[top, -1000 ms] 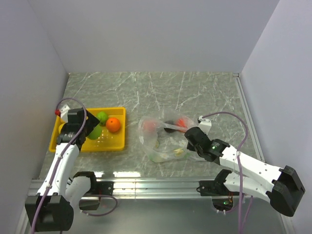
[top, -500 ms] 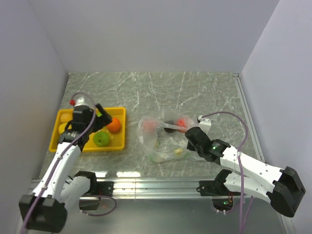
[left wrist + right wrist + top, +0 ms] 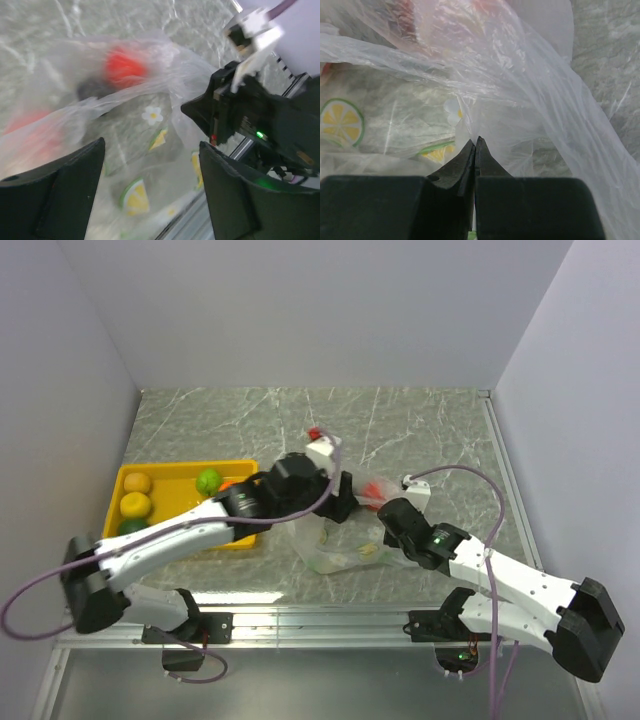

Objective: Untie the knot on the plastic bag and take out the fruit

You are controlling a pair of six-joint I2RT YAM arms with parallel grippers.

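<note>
Taking fruit out looks to be the step in hand. The thin transparent plastic bag point(image 3: 325, 552) lies mid-table with a round red fruit point(image 3: 122, 67) and a dark purple fruit point(image 3: 92, 90) inside, and a light green fruit point(image 3: 208, 480) sits in the yellow plastic tray point(image 3: 180, 468). The right gripper point(image 3: 475, 144) is pinched tight on the bag's film. The left gripper point(image 3: 150, 150) hovers over it, fingers spread and empty. The knot cannot be made out. The next move probably calls for dipping the left gripper into the mouth and closing on the red fruit.

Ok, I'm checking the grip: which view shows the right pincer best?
Right wrist: the right pincer is close up, shut on a fold of the plastic bag. Left wrist shows it sideways, blurred; top external shows it small, from above.
</note>
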